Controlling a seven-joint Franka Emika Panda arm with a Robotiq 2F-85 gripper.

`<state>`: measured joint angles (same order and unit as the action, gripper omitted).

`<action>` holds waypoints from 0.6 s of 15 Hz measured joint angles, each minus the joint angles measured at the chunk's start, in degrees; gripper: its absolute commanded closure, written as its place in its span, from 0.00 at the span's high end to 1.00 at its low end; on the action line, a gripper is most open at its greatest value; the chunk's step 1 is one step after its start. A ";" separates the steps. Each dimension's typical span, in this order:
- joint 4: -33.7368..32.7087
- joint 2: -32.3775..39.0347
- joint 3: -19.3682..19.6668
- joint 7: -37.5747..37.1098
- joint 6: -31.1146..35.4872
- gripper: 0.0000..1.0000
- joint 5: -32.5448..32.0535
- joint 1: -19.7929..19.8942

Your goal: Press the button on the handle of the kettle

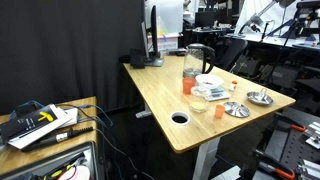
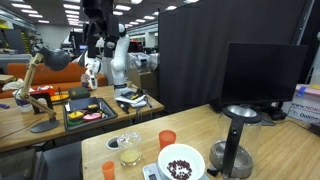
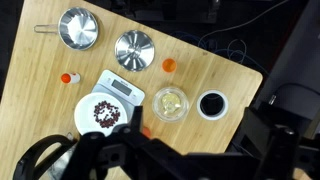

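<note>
The kettle (image 1: 196, 59), clear glass with a dark lid, stands at the far side of the wooden table (image 1: 165, 100). Its dark handle (image 1: 210, 56) runs down one side. In the wrist view the kettle (image 3: 40, 160) is a dark shape at the lower left, partly hidden by my gripper, and no button can be made out. My gripper (image 3: 215, 150) hangs high above the table, its dark, blurred fingers spread apart with nothing between them. It shows at the top of the second exterior view.
Near the kettle are an orange tumbler (image 1: 188, 83), a white bowl of dark beans on a scale (image 3: 103, 112), a glass cup (image 3: 170, 103), a dark round cable hole (image 3: 212, 104), two metal dishes (image 3: 134, 47) and a tall black-and-silver appliance (image 1: 153, 42).
</note>
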<state>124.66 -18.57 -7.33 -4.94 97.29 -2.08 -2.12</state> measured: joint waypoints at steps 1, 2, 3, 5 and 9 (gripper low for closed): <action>0.00 0.00 0.00 0.00 0.01 1.00 0.00 0.00; 0.00 0.00 0.00 0.00 0.01 1.00 0.00 0.00; 0.00 0.00 0.10 0.00 0.04 1.00 0.00 0.00; 0.00 0.17 0.93 -0.44 0.71 1.00 -0.12 0.18; -0.10 1.97 4.99 -3.88 4.87 1.00 -1.27 2.86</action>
<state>124.56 -16.60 -2.34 -8.82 102.16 -3.35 0.74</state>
